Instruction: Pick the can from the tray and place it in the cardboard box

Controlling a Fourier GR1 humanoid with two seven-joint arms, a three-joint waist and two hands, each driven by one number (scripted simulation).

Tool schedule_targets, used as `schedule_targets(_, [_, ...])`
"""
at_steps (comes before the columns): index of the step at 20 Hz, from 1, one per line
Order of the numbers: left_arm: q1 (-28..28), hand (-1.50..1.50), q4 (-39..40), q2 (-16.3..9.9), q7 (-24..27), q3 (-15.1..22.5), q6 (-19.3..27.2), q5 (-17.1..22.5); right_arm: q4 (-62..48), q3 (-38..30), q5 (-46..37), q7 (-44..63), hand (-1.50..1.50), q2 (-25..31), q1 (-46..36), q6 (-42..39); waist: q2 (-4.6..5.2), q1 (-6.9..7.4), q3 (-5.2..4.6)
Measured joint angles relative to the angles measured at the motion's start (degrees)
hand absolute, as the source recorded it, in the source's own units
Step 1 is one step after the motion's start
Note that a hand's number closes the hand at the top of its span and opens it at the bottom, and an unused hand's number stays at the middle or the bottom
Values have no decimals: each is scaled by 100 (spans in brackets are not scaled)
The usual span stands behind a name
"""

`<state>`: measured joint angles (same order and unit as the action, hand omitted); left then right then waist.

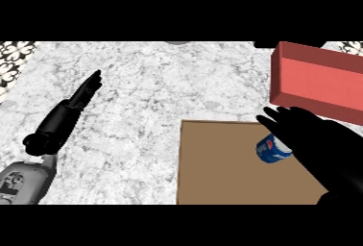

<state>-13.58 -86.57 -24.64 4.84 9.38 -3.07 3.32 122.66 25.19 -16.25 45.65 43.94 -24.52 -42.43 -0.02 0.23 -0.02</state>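
From the head view, the white marbled desk [149, 96] fills most of the scene, with a strip of patterned tile showing at its far left edge. The left hand [83, 92] shows at the view's left, well away from everything else, its black fingers straight and held together, pointing away from the robot over bare desk, with the grey forearm entering at the lower left corner; it holds nothing. At the right, the right hand [312, 134] comes in from the lower right corner and lies over the brown tray, whose flat tan surface runs from the middle of the view to the lower edge. The blue can [273, 149], with a white and red mark on its side, sits tilted at the left edge of that hand, over the right part of the tray; the dark fingers reach nearly straight above and behind it, so the hand appears not yet closed on the can, though any contact would be hidden by the hand itself. Whether the can touches the tray floor cannot be told. Beyond the tray, at the upper right, stands the red box [319, 81], its near wall just beside the fingertips of the right hand.
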Motion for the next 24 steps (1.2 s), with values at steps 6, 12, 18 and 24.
schedule_targets(6, [27,0,-65,106,-42,-149,-110,-158,-149,137,-652,-47,-150,-442,48,-135,1,-3,2])
schedule_targets(12, [-25,0,-24,269,-59,-248,-220,-300,-713,201,-1480,-497,-150,-596,166,-204,5,-7,3])
schedule_targets(18, [100,0,-152,373,-102,-405,-387,-403,-1182,186,-2119,-1018,-150,-954,250,-112,4,-2,3])
schedule_targets(24, [280,0,-264,508,-11,-535,-487,-580,-1457,-11,-2566,-1629,-150,-1057,525,-84,1,-8,3])
